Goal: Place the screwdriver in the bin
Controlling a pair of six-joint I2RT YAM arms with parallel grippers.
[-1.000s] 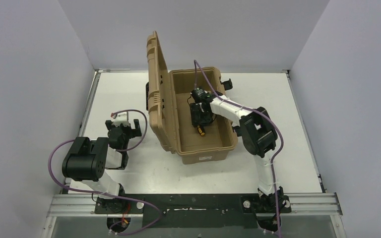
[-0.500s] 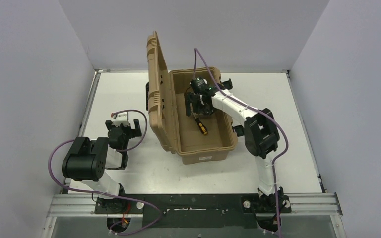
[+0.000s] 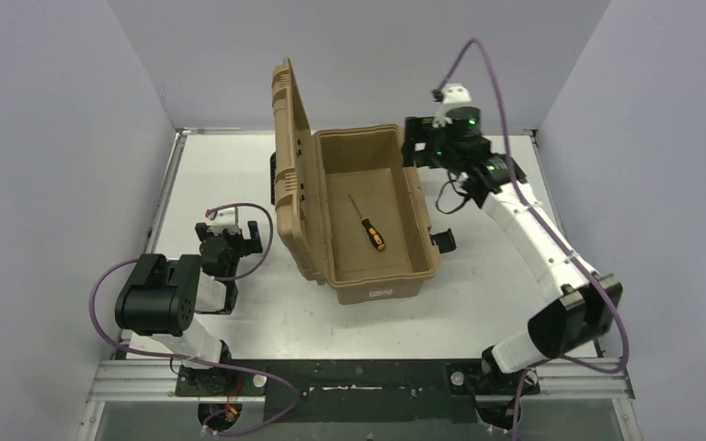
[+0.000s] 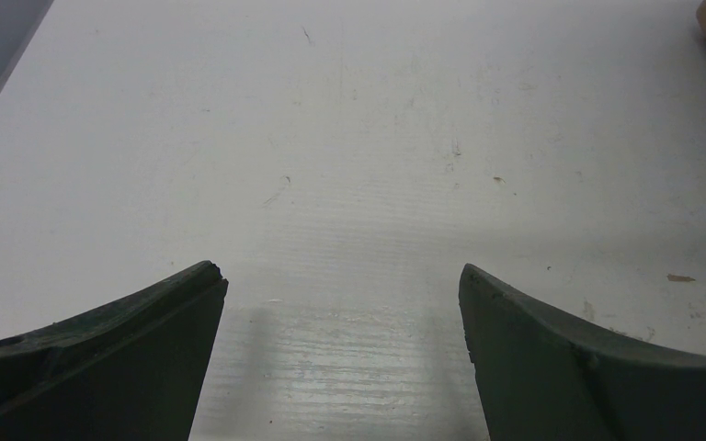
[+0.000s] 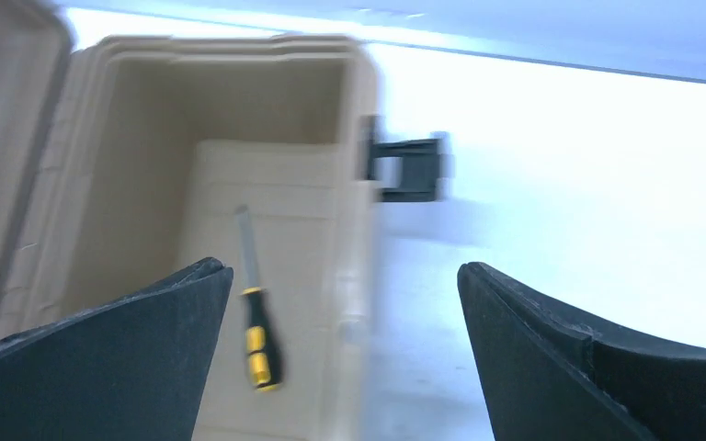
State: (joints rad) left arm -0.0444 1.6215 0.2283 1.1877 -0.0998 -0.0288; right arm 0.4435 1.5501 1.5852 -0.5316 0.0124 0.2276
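Small yellow-and-black-handled screwdriver (image 3: pixel 368 225) lay flat on the floor of the open tan plastic bin (image 3: pixel 381 281). The right pincer (image 5: pixel 338 268) hung wide and empty above the bin's far right corner; left pincer (image 4: pixel 338 267) gaped wide over the white tabletop (image 3: pixel 239 175) left of the bin.

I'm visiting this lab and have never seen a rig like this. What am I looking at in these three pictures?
Two robot arms are bolted to a white table, each ending in a two-finger gripper. The wide picture comes from overhead; the other two from wrist cameras, so the dark wedges are fingers. A tan bin stands open, lid upright, a screwdriver lying on its floor. The left gripper and right gripper are open, holding nothing.
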